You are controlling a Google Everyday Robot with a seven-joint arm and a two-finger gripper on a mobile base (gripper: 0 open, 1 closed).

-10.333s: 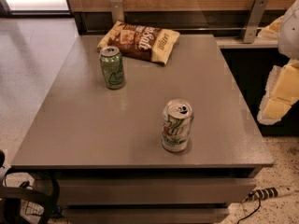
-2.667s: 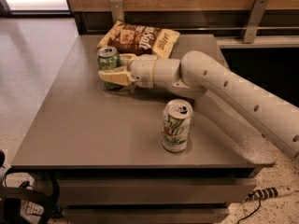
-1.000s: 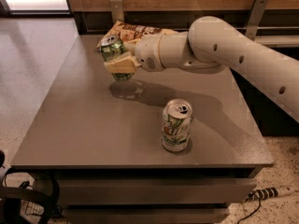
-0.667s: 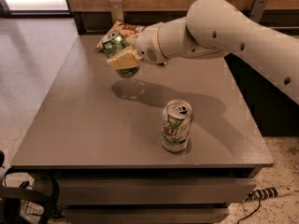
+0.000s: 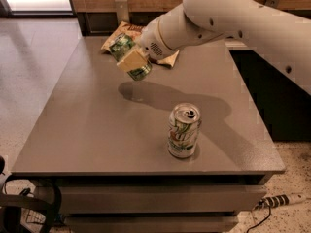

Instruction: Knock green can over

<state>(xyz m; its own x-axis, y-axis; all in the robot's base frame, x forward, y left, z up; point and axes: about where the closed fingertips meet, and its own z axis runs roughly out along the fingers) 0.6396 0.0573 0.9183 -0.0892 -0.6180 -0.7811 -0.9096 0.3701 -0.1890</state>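
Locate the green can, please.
Upper left: the small mottled-green aluminium can is clamped, tilted, in the robot's hand above the grey table, by the snack bag.

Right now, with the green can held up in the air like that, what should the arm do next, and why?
Probably lower it and release, so that it ends up on its side. The gripper is clamped on the green can, which hangs tilted above the table with its shadow underneath; it isn't lying down yet.
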